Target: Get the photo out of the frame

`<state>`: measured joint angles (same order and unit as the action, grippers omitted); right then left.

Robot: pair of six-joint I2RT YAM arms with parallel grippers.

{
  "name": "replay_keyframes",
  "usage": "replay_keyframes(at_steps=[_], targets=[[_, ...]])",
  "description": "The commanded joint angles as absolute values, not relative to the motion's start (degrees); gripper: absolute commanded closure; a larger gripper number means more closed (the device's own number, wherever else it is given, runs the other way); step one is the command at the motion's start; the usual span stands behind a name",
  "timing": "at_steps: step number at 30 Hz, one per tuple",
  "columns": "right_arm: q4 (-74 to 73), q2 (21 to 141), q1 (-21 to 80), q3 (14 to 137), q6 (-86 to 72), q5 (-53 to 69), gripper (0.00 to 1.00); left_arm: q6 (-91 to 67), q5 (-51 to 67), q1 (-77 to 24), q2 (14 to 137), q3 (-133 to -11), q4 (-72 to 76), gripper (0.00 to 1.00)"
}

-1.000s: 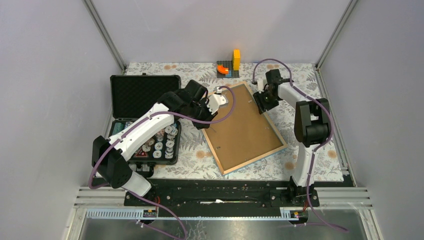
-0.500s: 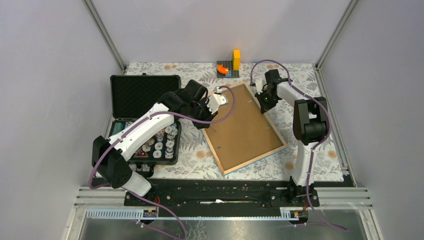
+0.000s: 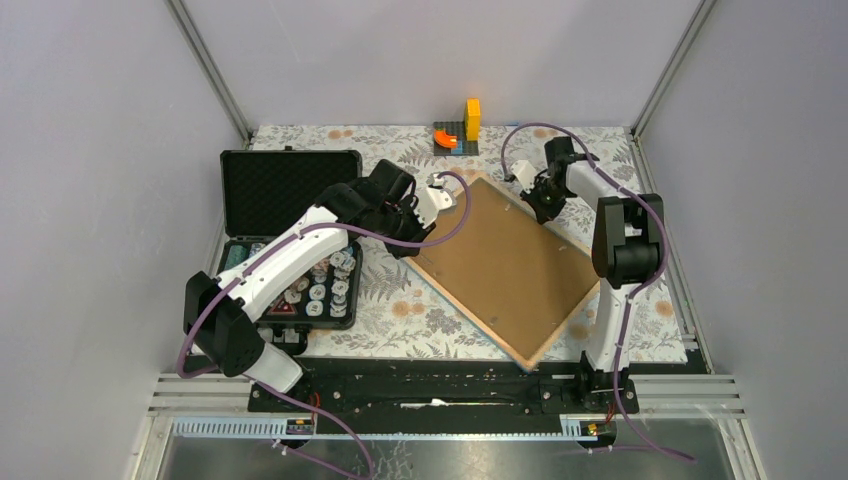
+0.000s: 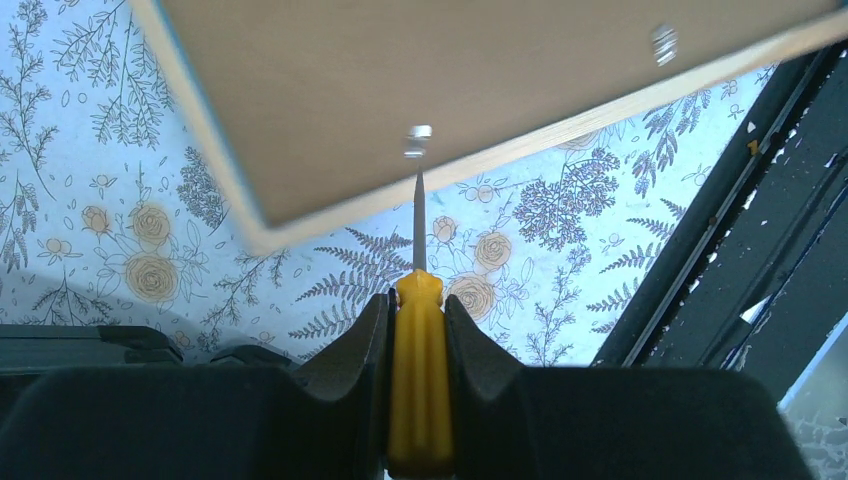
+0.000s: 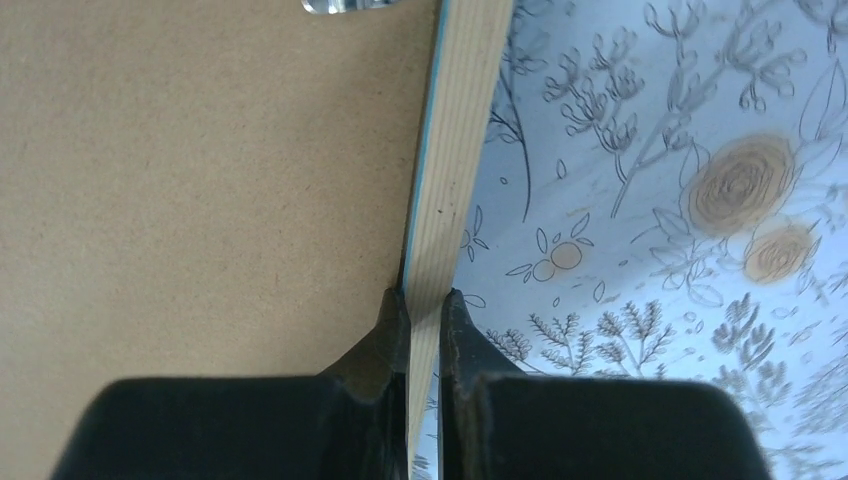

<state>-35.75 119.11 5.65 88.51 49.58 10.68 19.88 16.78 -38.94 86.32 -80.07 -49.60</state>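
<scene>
Left arm (image 3: 285,255) and right arm (image 3: 603,325): smooth white shell links, chunky black joint housings, each trailed by a looping purple cable (image 3: 540,125). Fingers (image 5: 385,345): matte black, moulded, wedge-shaped. Mounting rail (image 3: 440,385): black, flat, dotted with small screws.

The frame (image 3: 510,270) has pivoted, near end swinging right.

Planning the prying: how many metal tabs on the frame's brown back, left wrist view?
2: one tab by the yellow tool's tip, one upper right; more may be hidden.
</scene>
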Motion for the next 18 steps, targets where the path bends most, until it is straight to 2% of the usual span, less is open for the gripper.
replay_keyframes(at_steps=[1, 7, 12, 16, 17, 18], targets=[[-41.7, 118.9, 7.0, 94.4, 71.7, 16.0, 0.99, 19.2, 18.6, -38.7, 86.1, -80.6, -47.7, 1.00], [-39.3, 123.0, 13.5, 99.6, 75.1, 13.5, 0.99, 18.9, 19.8, -38.6, 86.6, -80.1, -47.6, 1.00], [-40.7, 131.6, 18.5, 114.0, 59.2, 13.0, 1.00, 18.5, 22.0, -38.6, 87.1, -79.6, -46.9, 1.00], [-43.8, 136.1, 19.6, 123.2, 48.5, 18.0, 1.00, 18.7, 22.2, -38.6, 87.4, -79.7, -46.7, 1.00], [-43.3, 135.8, 19.7, 123.3, 46.5, 19.1, 0.93, 18.7, 22.4, -38.6, 87.4, -79.7, -46.8, 1.00], [-42.5, 135.1, 19.7, 123.0, 44.8, 19.5, 0.75, 18.8, 22.5, -38.6, 87.4, -79.7, -46.8, 1.00]])
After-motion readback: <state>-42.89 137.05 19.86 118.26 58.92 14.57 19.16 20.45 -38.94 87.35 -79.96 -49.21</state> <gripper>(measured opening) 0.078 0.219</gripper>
